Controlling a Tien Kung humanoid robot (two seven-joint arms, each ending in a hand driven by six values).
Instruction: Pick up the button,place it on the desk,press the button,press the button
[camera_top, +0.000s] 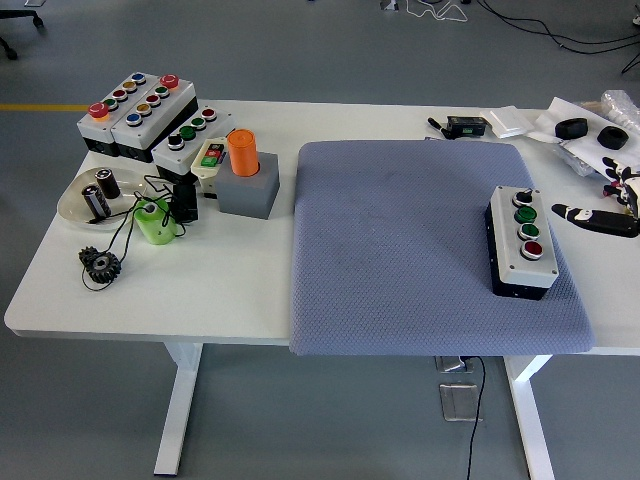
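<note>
We find the right robot hand (610, 205) at the right edge of the worktop (240, 290), raised well above the white surface with one black finger (590, 216) stretched flat toward the left. The robot hand is open; it holds nothing that we can see.

Just to its left, apart from that finger, stands the button box (523, 240), a grey-topped, black-sided unit carrying four buttons in a row: black, green, green, red. It rests on the right portion of a grey mat (400, 260), which covers the middle of the worktop and overhangs its near edge.

Beyond the robot hand, toward the far right corner, we note black parts on white packaging (590, 135) and a small black device (465, 126).

Well away to the left, past the mat, we record an orange cylinder (242, 152) seated in a grey block (248, 193), three further multi-button boxes (140, 110), a green cup (154, 221), a white dish (75, 205) holding batteries, and a dark gear (101, 264).
</note>
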